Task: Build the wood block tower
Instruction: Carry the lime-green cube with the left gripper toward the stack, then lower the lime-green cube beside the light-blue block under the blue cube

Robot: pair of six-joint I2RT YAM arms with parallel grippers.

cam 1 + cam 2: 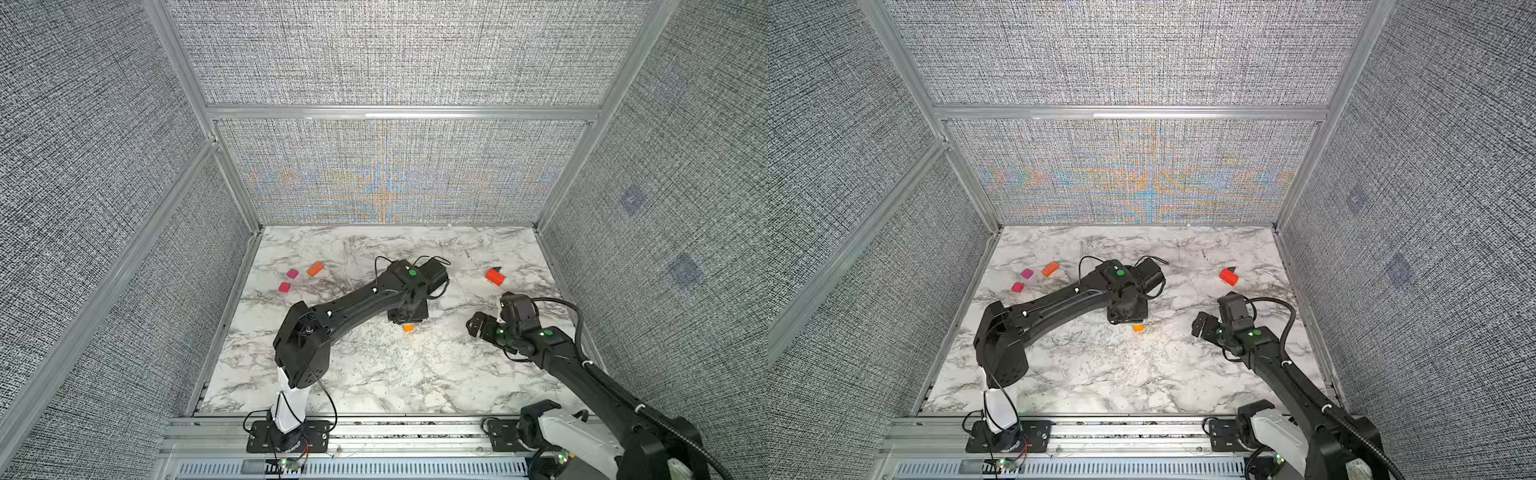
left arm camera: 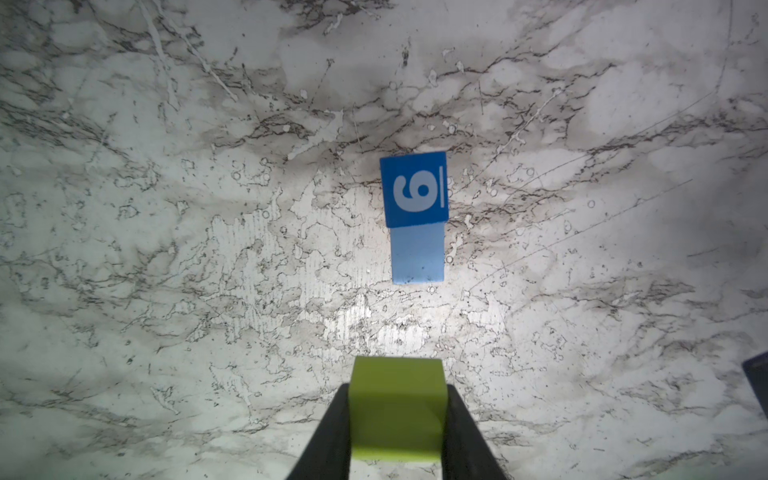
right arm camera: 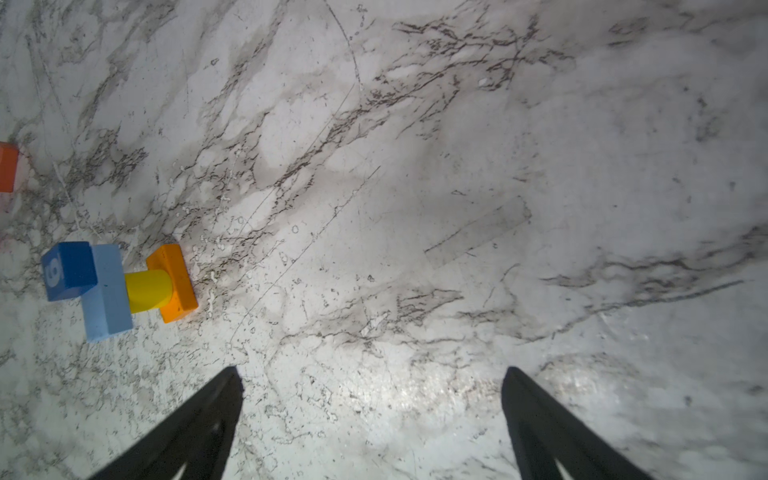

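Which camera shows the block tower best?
The right wrist view: the tower shows whole, orange base, yellow cylinder, light blue slab, dark blue cube. The left wrist view sees only its top; in both top views the left arm hides all but the orange base.

White marble-pattern tabletop (image 1: 374,374), grey veins, fine scratches. Orange base block (image 1: 409,328) stands on it directly under left pincer (image 2: 398,388). Magenta block (image 1: 292,273), second magenta block (image 1: 284,287) and orange slab (image 1: 315,268) lie close together, not touching, well off to that pincer's left. Red-orange block (image 1: 495,276) lies near right pincer (image 3: 370,370), on its far side.
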